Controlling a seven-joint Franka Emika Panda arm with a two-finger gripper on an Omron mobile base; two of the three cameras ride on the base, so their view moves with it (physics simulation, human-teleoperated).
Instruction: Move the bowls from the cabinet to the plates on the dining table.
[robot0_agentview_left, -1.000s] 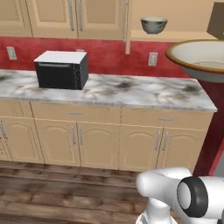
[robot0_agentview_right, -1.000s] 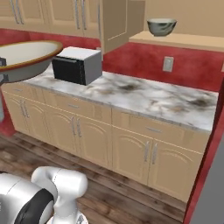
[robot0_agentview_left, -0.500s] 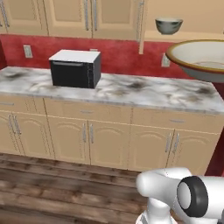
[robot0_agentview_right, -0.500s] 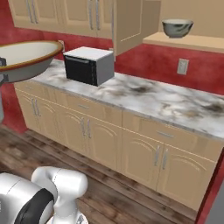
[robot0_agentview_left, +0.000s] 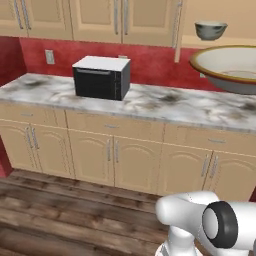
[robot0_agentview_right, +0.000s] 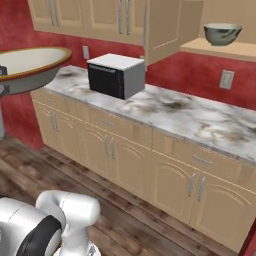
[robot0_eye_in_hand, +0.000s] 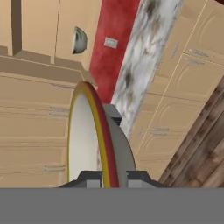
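Holding one bowl already, you've got the shallow tan bowl (robot0_eye_in_hand: 94, 140) pinched by its rim, the gripper (robot0_eye_in_hand: 114, 178) clenched on it with one finger on the cream inside and the other on the grey outer wall. In the hand view the rim rises edge-on straight up from between the fingertips. In the left base view the same bowl (robot0_agentview_left: 227, 67) looms large at the right edge, and in the right base view it hangs at the left edge (robot0_agentview_right: 30, 65), lifted well clear of the counter (robot0_agentview_right: 190, 117) below.

So that's half the pick-up work done. The grey-green bowl (robot0_agentview_right: 222, 33) sits on the open cabinet shelf (robot0_agentview_right: 220, 49), well beyond the fingers and off to one side of the bowl you carry; in the hand view it's the small dark shape (robot0_eye_in_hand: 80, 40) far past the rim.

What's left, by my reckoning: carry this tan bowl to a plate on the dining table, let go, come back for the grey-green one, and place that too. Neither plates nor table are in front of you here, so expect some driving first. The microwave (robot0_agentview_left: 101, 76) sits on the counter, apart from both bowls.
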